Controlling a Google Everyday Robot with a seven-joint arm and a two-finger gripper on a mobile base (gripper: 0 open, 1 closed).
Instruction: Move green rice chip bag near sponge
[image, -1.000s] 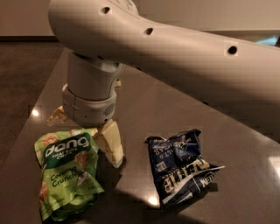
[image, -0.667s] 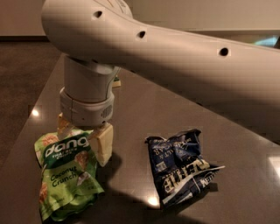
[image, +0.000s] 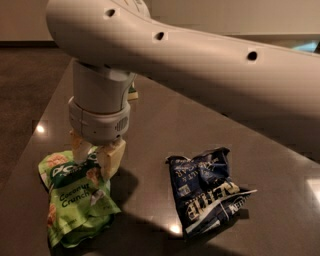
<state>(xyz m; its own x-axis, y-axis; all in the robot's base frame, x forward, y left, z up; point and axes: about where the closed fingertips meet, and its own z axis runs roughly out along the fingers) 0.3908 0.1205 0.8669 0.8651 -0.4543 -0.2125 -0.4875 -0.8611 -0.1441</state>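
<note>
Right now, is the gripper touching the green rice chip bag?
Touching. The camera view shows the gripper pinching the top of the green rice chip bag, foil bunched between its fingers.

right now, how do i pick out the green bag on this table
Start at the dark table: two crumpled bags lie at its near end. The green bag is the one on the left of the view, with the gripper at its top end. It is bright light green with "Coconut Crunch" lettering; the blue bag beside it is dark navy.
</note>
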